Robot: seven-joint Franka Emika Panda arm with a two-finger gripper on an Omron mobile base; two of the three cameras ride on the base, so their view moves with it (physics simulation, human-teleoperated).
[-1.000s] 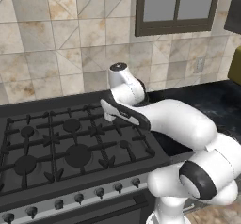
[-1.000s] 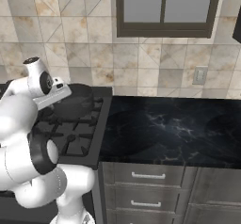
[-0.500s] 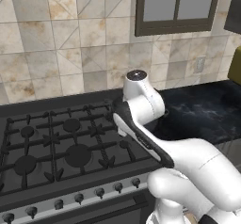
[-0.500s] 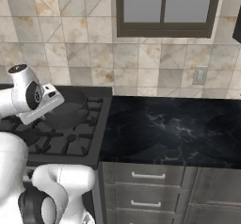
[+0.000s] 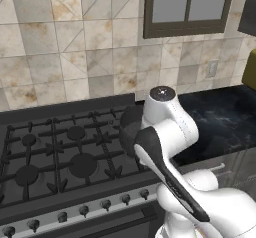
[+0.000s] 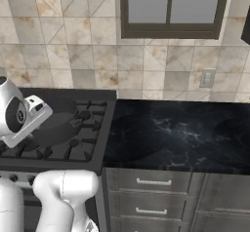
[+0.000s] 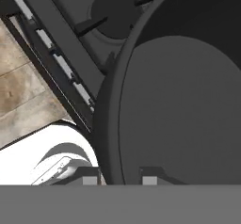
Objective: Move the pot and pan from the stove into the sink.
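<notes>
Shallow black round frying pan held up over black gas stove, at 3 o'clock of the grates beside black marbled countertop. End effector clamped together on pan rim, fingertips either side. Pan tilted against white arm.

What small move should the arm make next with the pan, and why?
Probably lift the pan a little higher and begin carrying it away from the stove. In the hand view the claw is shut on the pan's rim, and the pan hangs over the burner grates, so it likely needs clearance before traveling to the sink.
</notes>
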